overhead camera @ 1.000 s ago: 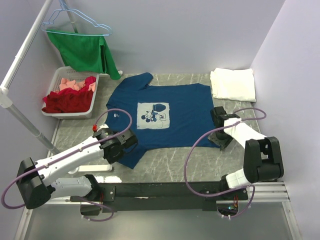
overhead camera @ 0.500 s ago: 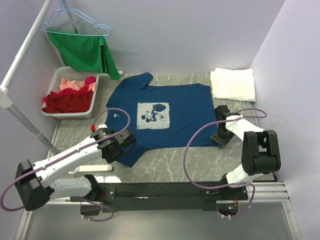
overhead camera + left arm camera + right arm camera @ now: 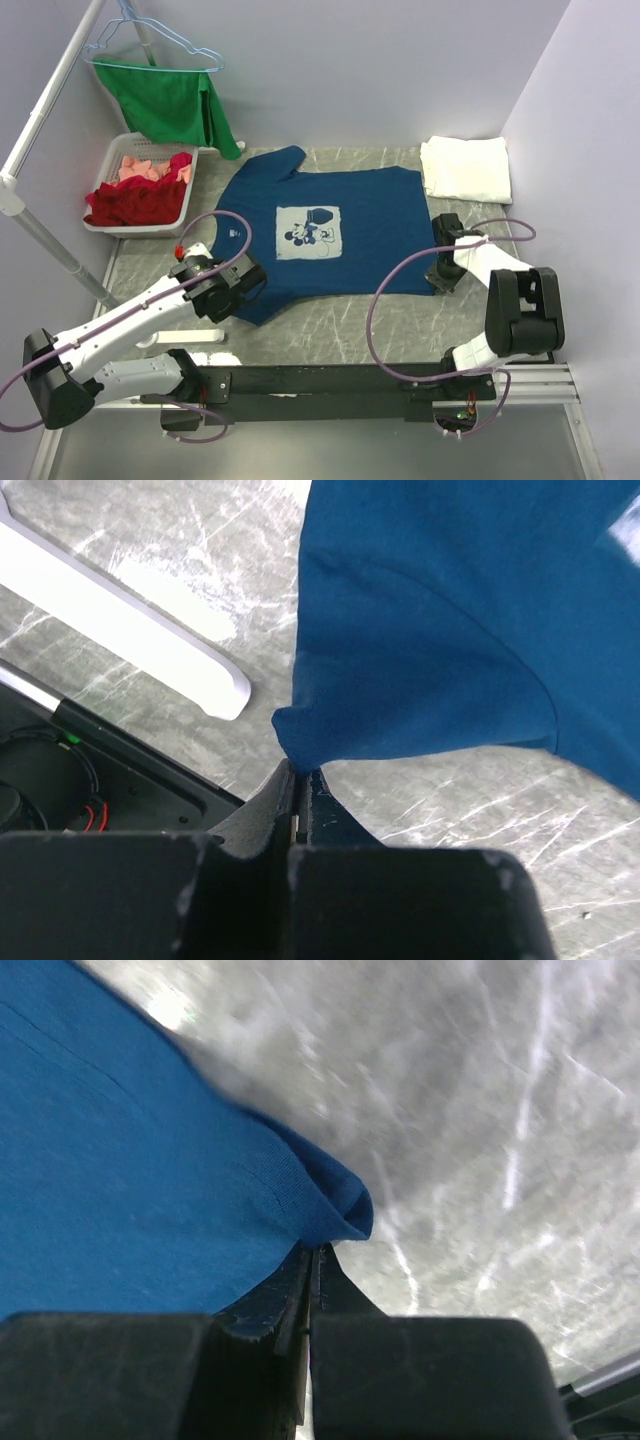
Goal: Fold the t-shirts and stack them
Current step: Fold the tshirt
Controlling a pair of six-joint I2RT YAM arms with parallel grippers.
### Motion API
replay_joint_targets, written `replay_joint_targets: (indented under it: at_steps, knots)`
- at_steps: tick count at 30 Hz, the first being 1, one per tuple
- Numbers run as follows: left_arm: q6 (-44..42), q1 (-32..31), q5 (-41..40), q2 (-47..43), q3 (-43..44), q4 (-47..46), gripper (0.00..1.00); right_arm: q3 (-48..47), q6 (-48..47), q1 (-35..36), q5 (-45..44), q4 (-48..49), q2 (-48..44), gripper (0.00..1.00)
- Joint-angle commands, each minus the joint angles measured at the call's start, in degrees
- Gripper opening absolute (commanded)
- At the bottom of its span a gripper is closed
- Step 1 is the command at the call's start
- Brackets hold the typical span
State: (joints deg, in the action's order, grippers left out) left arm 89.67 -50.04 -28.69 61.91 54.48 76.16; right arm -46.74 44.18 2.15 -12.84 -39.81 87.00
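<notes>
At the desk's (image 3: 340,325) left edge sits a white basket (image 3: 118,152) of red and pink clothes, with a green cloth (image 3: 170,100) hanging above it. Near the front-left corner, the left gripper (image 3: 300,775) has its fingers pressed together on the near-left corner of the navy t-shirt (image 3: 350,215), which lies spread flat, print up, across the middle of the desk. The right gripper (image 3: 312,1250) pinches that shirt's near-right corner close to the right edge, and the white t-shirt (image 3: 465,168) lies folded in the far-right corner.
</notes>
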Motion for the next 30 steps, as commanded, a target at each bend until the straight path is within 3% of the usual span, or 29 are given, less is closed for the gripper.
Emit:
replay_joint_targets:
  at_steps: [1,10,20,30]
  knots:
    - [-0.72,0.30,-3.83,-1.62,2.65,2.33,0.01,3.50,-0.94,-0.83,-2.02,-3.25,-6.38,0.00]
    - [-1.34,0.29,-6.12,-5.13,4.06,2.33,0.01,4.03,0.64,-0.75,2.12,-9.22,-18.17,0.00]
    - [-1.07,0.12,-8.83,-10.23,3.70,2.33,0.01,6.31,1.17,-0.66,4.66,-9.23,-20.73,0.00]
    - [-7.05,2.49,-13.85,6.10,9.85,-3.99,0.01,0.26,1.43,-0.75,5.02,-8.53,-17.40,0.00]
